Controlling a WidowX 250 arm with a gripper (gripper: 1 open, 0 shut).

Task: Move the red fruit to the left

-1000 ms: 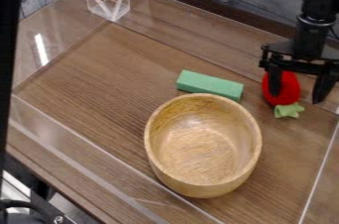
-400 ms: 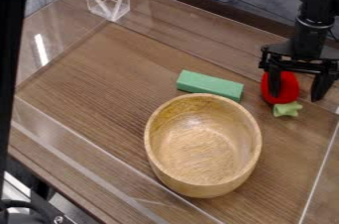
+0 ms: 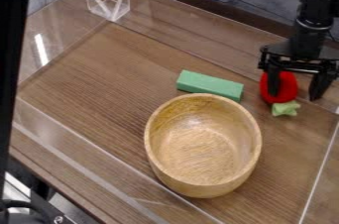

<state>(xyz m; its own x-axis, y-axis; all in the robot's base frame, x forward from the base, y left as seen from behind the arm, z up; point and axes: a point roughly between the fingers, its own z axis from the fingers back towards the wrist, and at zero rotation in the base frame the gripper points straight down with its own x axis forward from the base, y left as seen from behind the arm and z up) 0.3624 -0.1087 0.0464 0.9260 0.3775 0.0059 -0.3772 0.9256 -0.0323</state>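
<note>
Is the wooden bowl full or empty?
Empty. The bowl shows only bare wood inside; the red fruit sits outside it.

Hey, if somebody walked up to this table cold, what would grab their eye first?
Probably the big wooden bowl near the front of the wooden table. Next, the black gripper at the right, pointing down with open jaws straddling the red toy strawberry. A flat green block lies between them.

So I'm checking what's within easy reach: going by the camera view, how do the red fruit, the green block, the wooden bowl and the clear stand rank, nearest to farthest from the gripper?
1. Red fruit, between the open fingers of the gripper.
2. Green block, just to its left.
3. Wooden bowl, lower left, toward the front.
4. Clear stand, far upper left corner.
</note>
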